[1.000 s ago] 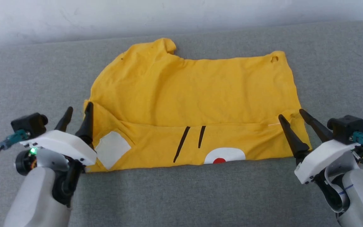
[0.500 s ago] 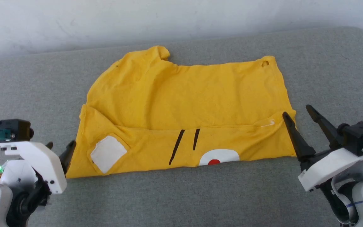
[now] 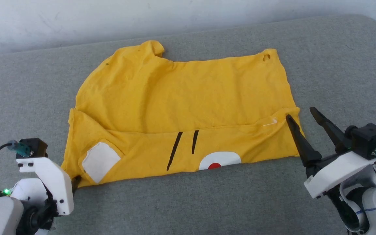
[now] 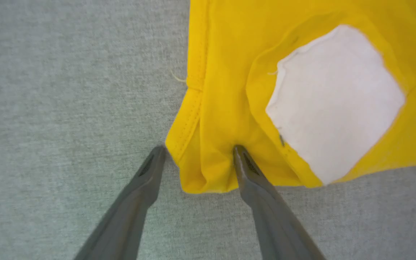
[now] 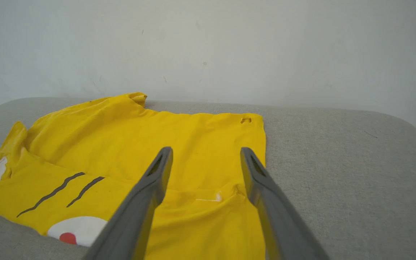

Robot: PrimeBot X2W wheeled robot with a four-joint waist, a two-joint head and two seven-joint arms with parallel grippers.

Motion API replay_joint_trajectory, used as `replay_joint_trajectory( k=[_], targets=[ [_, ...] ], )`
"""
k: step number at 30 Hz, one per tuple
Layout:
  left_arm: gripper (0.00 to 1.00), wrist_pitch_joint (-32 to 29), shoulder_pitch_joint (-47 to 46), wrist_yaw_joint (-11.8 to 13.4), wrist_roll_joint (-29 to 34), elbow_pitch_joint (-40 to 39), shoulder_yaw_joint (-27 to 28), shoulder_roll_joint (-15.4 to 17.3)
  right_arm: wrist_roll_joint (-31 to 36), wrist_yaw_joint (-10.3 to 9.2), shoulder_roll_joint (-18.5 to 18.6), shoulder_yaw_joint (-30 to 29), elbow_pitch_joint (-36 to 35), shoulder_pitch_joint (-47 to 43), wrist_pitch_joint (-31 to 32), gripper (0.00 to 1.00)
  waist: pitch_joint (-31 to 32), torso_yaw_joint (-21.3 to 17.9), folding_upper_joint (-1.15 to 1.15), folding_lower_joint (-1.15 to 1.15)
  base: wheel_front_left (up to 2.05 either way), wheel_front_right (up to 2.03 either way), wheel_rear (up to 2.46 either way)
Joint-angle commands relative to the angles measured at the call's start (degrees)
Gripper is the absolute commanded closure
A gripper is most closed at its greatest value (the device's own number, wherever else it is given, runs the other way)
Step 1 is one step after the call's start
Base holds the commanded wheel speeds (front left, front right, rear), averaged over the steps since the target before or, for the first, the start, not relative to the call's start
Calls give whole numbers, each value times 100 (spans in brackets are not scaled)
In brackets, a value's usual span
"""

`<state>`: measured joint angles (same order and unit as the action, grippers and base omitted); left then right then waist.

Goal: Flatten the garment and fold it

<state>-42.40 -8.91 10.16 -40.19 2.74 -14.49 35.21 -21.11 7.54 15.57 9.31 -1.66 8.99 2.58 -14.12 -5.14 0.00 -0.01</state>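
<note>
The garment (image 3: 181, 107) lies spread across the middle of the grey padded surface (image 3: 188, 202), with its near band turned over so that the white patch (image 4: 334, 104), the two black lines (image 3: 183, 147) and the red dot (image 3: 211, 166) face up. A small curl of cloth (image 3: 157, 47) stands up at the far left edge.

The left gripper (image 4: 199, 150) has its fingers apart and straddles the near-left corner. One finger presses into the yellow cloth and the other rests on the grey surface just beside the stitched hem. Nothing is clamped. The right gripper (image 3: 299, 113) also has its fingers apart, at the near-right corner beside the end of the fold line. Its tips do not touch the cloth.

The shirt looks thin, light and limp. It will likely sag, wrinkle and drag on the rough covering rather than slide as one sheet. Probably the soundest holds are the two near corners, pinched through both layers at the doubled hem, where the seam gives the fingers something firmer to bite. A grip on one layer alone could peel the fold open.
</note>
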Motion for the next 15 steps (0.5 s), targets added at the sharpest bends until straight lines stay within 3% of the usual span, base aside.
replay_joint_trajectory(
  k=[1, 2, 3, 15],
  targets=[
    [65, -113, 111, -79, -89, 183, -241, -254, -84, -5, 54, -23, -10, -9, 39, 0, 12, -31, 0, 1, 0, 0, 0],
    [94, -136, 125, -106, -137, 203, -274, -309, -144, -5, 116, -51, -10, 5, 90, 0, 21, -40, 0, 1, 0, 0, 0],
    [100, -138, 132, -123, -154, 228, -300, -340, -192, -5, 175, -95, -12, 22, 146, 0, 31, -42, 0, 1, 0, 0, 0],
    [100, 419, -27, -232, -125, 256, -197, -447, -1257, -5, 820, -13, 952, 336, 2363, 0, 6, 158, 0, 1, 0, 0, 0]
  ],
)
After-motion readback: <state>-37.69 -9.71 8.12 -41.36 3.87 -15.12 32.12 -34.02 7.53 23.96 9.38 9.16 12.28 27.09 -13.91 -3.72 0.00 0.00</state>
